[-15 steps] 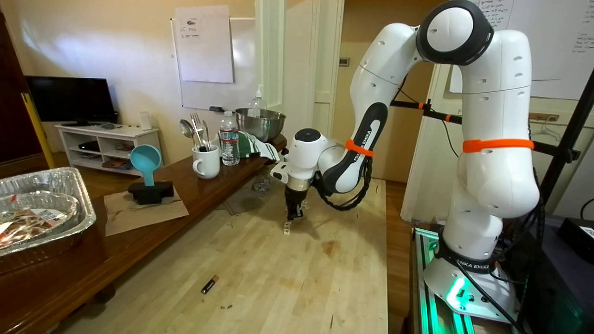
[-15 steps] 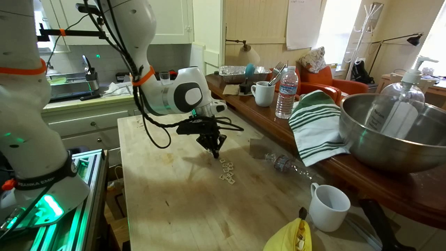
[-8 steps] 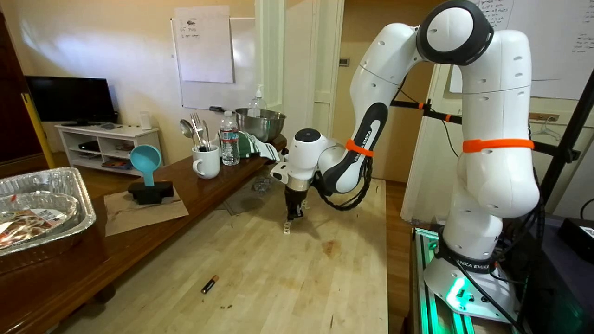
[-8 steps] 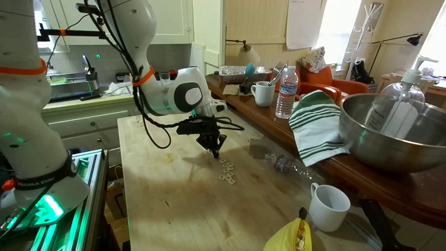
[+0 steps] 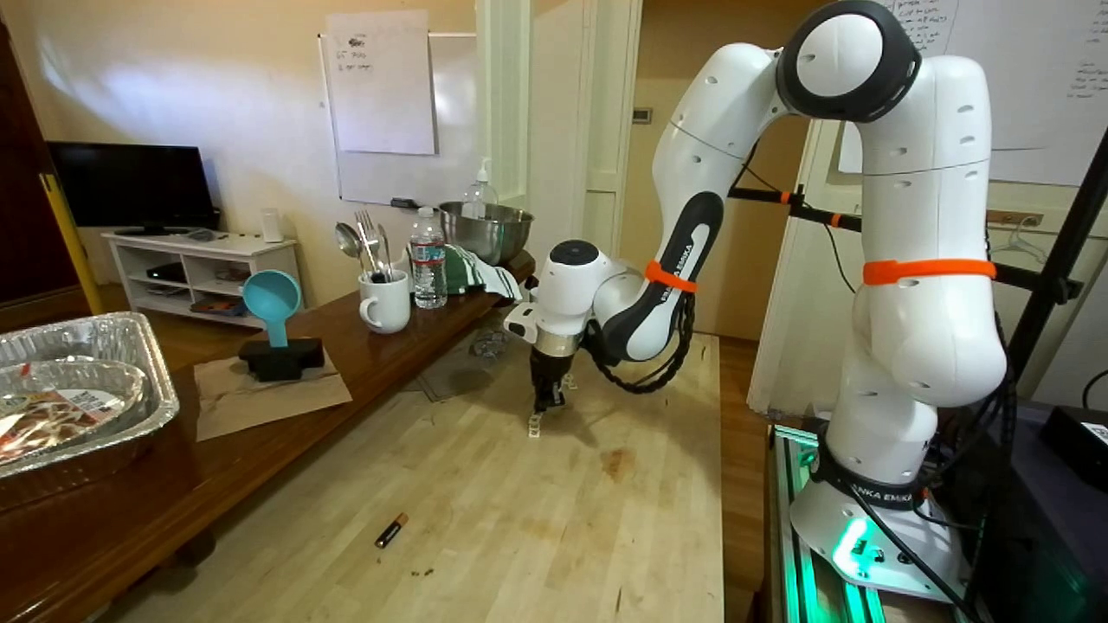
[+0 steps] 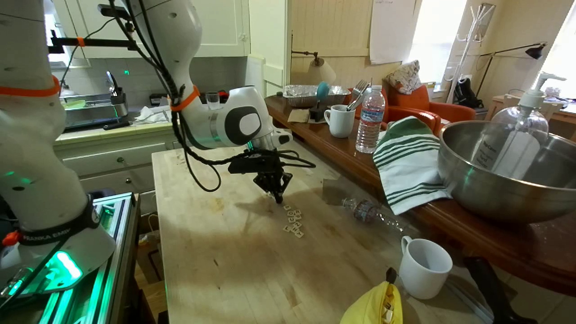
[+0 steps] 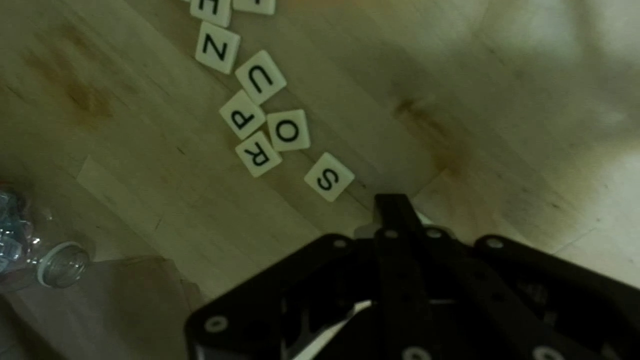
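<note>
"Is the hand [image 6: 279,199] holding anything?"

"In the wrist view its fingers are closed together, low over the table [image 6: 243,274]. A pale sliver [image 7: 424,218] shows behind the tips; I can't tell whether it is a tile, or whether anything is pinched."

"What lies nearest, then?"

"The S tile [image 7: 329,177], flat on the table just beyond the fingertips, apart from its neighbours. The O tile [image 7: 288,130], R tile [image 7: 259,154] and P tile [image 7: 243,114] bunch a little farther off. A clear bottle [image 6: 365,210] lies on its side, well apart."

"How would the S tile handle?"

"Light, stiff and hard to break, I'd judge, with a slick face. It would skid if nudged."

"Where would you take hold?"

"At two opposite edges, fingers square to them and tips nearly brushing the table. It has room all round; the R tile, crowded by its neighbours, offers less."
</note>
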`<control>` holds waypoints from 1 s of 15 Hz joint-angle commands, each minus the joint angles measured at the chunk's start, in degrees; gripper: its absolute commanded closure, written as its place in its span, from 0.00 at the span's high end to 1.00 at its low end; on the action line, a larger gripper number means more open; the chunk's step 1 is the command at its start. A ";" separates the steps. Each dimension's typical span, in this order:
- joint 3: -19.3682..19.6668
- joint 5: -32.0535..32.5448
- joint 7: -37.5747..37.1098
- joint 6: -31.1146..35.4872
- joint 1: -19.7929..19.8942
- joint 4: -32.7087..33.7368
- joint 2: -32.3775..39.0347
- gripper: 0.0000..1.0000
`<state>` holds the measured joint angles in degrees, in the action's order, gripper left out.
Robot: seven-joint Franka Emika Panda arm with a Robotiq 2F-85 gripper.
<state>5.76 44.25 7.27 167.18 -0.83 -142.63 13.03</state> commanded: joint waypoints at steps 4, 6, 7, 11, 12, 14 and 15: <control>0.01 0.77 0.09 1.84 -0.04 -0.56 1.23 0.00; 0.04 0.67 0.17 1.68 0.04 -0.69 0.76 0.00; 0.05 0.61 0.18 1.70 0.07 -0.75 0.59 0.00; -0.40 -0.65 0.77 2.41 0.66 -1.14 0.03 0.00; -0.48 -0.91 0.95 2.62 0.81 -1.27 -0.11 0.00; -0.46 -1.08 0.93 3.05 0.91 -1.41 -0.26 0.00; -0.45 -1.10 0.94 3.35 0.98 -1.49 -0.33 0.00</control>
<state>5.70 44.01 7.36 168.48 -0.66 -142.94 13.05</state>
